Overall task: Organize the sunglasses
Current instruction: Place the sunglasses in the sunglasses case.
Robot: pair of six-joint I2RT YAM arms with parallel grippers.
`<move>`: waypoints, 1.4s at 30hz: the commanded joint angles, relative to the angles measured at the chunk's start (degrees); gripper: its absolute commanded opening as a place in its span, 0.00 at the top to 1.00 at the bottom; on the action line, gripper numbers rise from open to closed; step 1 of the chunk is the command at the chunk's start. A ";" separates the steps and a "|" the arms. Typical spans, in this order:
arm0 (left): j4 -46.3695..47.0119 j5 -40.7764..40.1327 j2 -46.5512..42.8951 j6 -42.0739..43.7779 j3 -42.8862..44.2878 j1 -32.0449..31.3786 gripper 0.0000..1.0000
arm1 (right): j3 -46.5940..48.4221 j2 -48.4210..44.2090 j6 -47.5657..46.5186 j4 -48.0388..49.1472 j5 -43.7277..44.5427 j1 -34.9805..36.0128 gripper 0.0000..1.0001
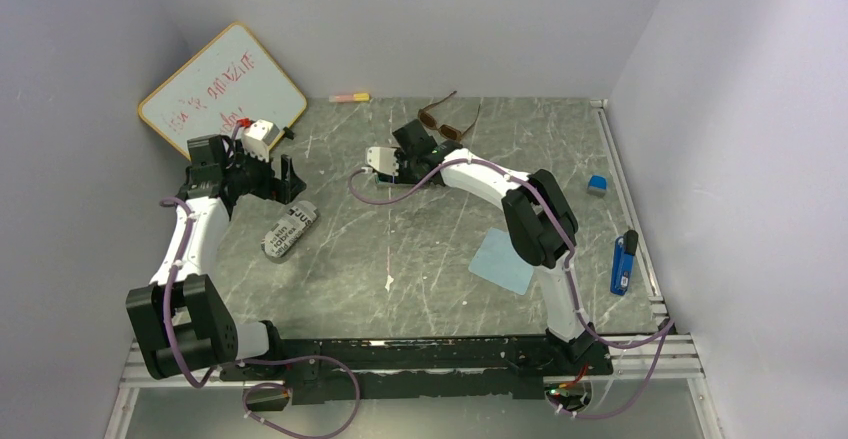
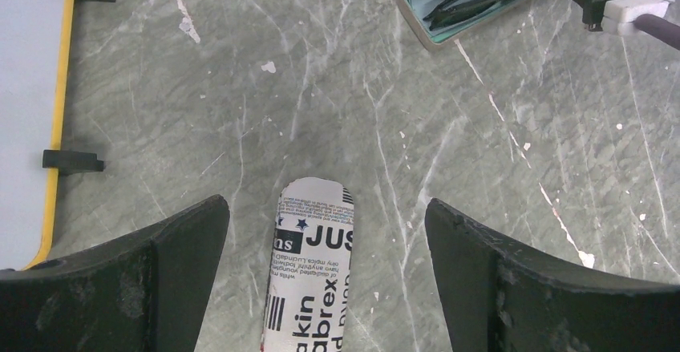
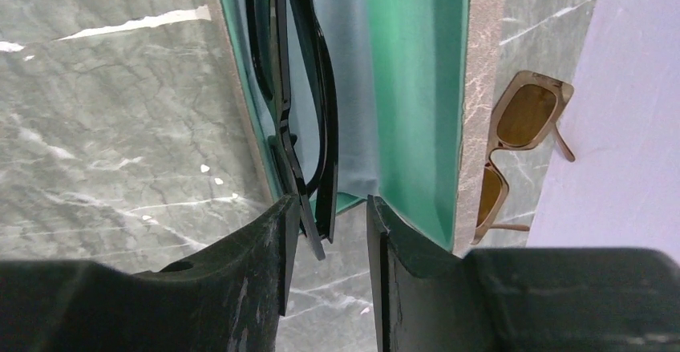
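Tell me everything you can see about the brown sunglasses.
The brown sunglasses have a tan, plastic-looking frame, squarish amber lenses and thin arms folded out. They sit on the grey marbled table by the back wall, just beside the open case; whether they touch it is unclear.

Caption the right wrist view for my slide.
Black sunglasses lie in the open green-lined case; brown sunglasses sit beside it.

In the case (image 3: pixel 417 87) lies one pair of sunglasses (image 3: pixel 301 87). The other pair (image 3: pixel 521 127) lies just behind it, near the back wall (image 3: pixel 609 87). The pouch (image 1: pixel 289 231) lies well to the left.
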 commanded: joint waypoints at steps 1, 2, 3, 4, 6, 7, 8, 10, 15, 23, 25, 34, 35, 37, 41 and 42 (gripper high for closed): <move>0.46 1.78 0.14 -0.85 0.08 0.54 0.04 | -0.70 0.03 -0.21 4.21 2.89 -0.25 0.60; 0.44 1.78 0.12 -0.85 0.08 0.56 0.04 | -1.21 -0.12 -0.21 5.08 3.43 -0.28 0.60; 0.47 1.78 0.12 -0.85 0.08 0.56 0.04 | -1.56 -0.23 -0.09 6.09 3.68 -0.29 0.60; 0.48 1.85 0.18 -0.85 0.08 0.56 0.04 | -1.75 -0.46 0.00 6.70 3.86 -0.29 0.60; 0.48 1.94 0.27 -0.85 0.08 0.65 0.04 | -1.68 -0.59 0.22 7.50 3.87 -0.26 0.60; 0.40 2.02 0.29 -0.87 0.10 0.65 0.04 | -1.58 -0.43 0.31 7.64 4.00 -0.22 0.60; 0.39 2.04 0.35 -0.85 0.11 0.65 0.04 | -1.41 -0.30 0.32 7.84 4.37 -0.20 0.61; 0.39 2.04 0.38 -0.85 0.08 0.73 0.04 | -1.44 0.07 0.49 8.95 5.46 -0.20 0.61; 0.57 2.17 0.45 -0.89 -0.04 0.83 0.04 | -1.62 -0.34 1.46 10.97 6.47 -0.11 0.62; 0.57 2.58 0.69 -0.85 -0.01 0.91 0.04 | 1.25 -1.25 2.60 4.82 0.42 0.40 0.63; 0.52 2.65 0.64 -0.85 -0.01 0.94 0.04 | 2.21 -0.87 2.67 3.19 -1.18 0.48 0.63; 0.57 2.82 0.56 -0.87 -0.08 1.09 0.04 | 4.00 1.88 7.67 9.88 1.06 1.46 0.80; 0.57 2.83 0.51 -0.91 -0.09 1.09 0.04 | 4.24 2.20 7.96 10.37 1.65 1.74 0.82; 0.57 2.90 0.55 -0.92 -0.10 1.11 0.04 | 4.66 2.83 8.29 10.45 1.98 2.05 0.85; 0.57 3.09 0.76 -0.85 -0.03 1.18 0.04 | 4.57 3.42 8.32 10.98 1.56 2.42 0.89; 0.57 3.16 0.86 -0.85 -0.08 1.18 0.04 | 4.47 3.57 8.25 11.34 1.74 2.44 0.90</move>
